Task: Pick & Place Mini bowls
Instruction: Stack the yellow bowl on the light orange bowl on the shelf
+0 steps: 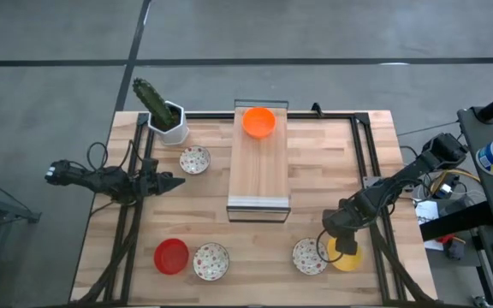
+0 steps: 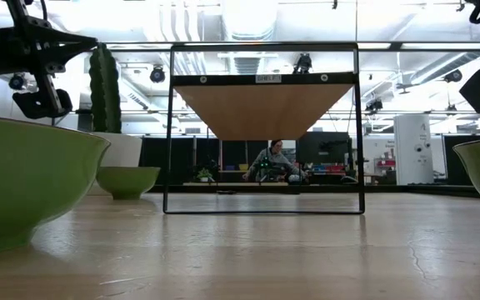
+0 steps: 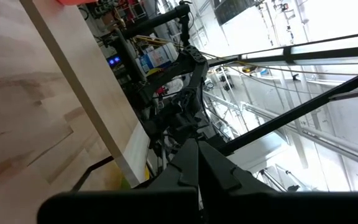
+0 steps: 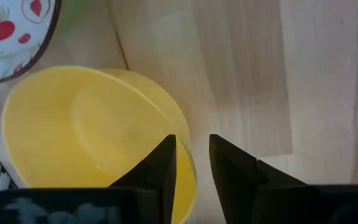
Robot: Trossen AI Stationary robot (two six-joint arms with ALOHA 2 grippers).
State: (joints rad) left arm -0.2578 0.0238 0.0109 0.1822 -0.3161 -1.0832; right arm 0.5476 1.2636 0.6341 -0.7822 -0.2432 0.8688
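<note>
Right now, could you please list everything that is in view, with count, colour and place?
orange bowl: 1, orange, on the far end of the wooden shelf
wooden shelf: 1, light wood on a dark frame, table centre
floral bowls: 3, white with red pattern; one near the cactus pot, one beside the red bowl, one beside the yellow bowl
red bowl: 1, red, near left edge
yellow bowl: 1, yellow, near right edge
cactus pot: 1, white with a green cactus, far left corner
person: 1, seated in the room behind
left gripper: shut, above the table's left side
right gripper: open, at the yellow bowl's rim
</note>
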